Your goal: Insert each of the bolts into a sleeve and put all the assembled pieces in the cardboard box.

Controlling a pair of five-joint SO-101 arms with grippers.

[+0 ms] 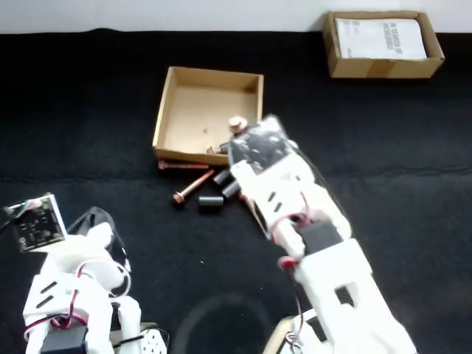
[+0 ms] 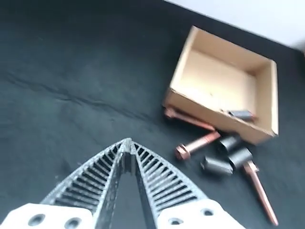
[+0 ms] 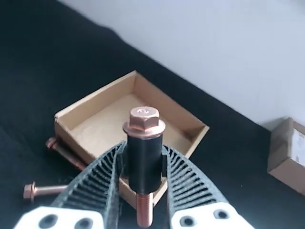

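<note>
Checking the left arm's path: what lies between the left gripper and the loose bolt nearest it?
Nothing. In the left wrist view the stretch from the left gripper to that bolt is bare black table cover.

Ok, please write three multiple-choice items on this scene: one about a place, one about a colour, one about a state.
1. One loose copper-coloured metal bolt lies: A) along the open brown cardboard box's outer wall; B) beside the left arm's base; C) on a white plate.
2. The cylindrical sleeve in the right gripper is: A) white; B) black; C) red.
3. The left gripper is: A) wide open; B) shut on a bolt; C) shut and empty.
Answers: 1 A, it lies just outside the box's wall; 2 B, it shows black around the held bolt; 3 C, its fingertips meet with nothing between.
</note>
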